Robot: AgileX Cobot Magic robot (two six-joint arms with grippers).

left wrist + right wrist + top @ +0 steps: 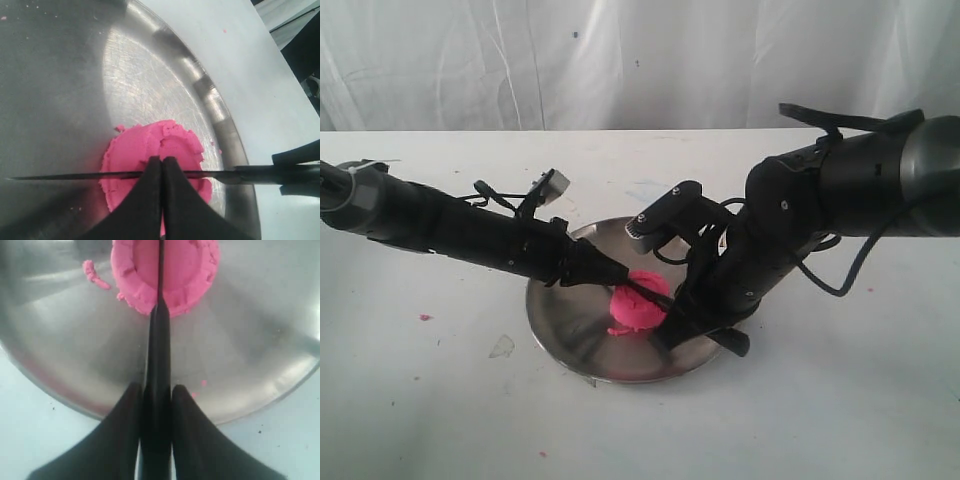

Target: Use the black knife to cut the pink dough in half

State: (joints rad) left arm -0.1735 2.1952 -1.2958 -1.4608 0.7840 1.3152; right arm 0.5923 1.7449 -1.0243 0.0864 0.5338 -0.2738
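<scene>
The pink dough (638,310) lies as a round puck on the steel plate (555,325). The black knife (65,176) lies flat across the dough (132,150), its blade (160,270) running over the puck's middle. My right gripper (157,392) is shut on the knife's handle at the plate's near right rim (695,322). My left gripper (161,160) is shut with nothing between its fingers. Its tips sit over the blade at the dough's centre (620,277) and hide that part of the knife.
A pink smear (93,274) lies on the plate beside the dough. Small pink crumbs (424,317) and a clear scrap (501,346) lie on the white table left of the plate. A white curtain hangs behind.
</scene>
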